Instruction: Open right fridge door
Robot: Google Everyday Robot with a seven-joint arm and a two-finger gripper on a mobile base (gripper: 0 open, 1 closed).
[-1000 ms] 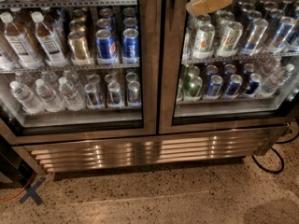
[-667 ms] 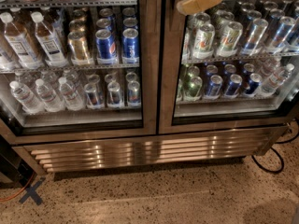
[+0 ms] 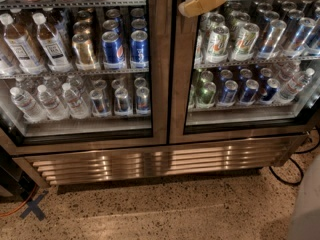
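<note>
Tan gripper (image 3: 194, 6) at top-L of right fridge door (image 3: 179, 99), over its steel frame, grip state can't tell, door shut, w/ cans (image 3: 218, 36) behind glass

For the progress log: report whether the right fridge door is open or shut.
Shut: right fridge door sits flush with the left door, no gap; the pincer hangs at its upper-left frame.

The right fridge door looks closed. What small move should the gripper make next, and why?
Probably ease the gripper slightly left, onto the steel frame edge by the centre seam. The right fridge door sits shut, flush with the left fridge door, and the gripper hangs high in front of that inner edge. A recessed handle shows in the frame, so this edge seems the likely hold.
</note>
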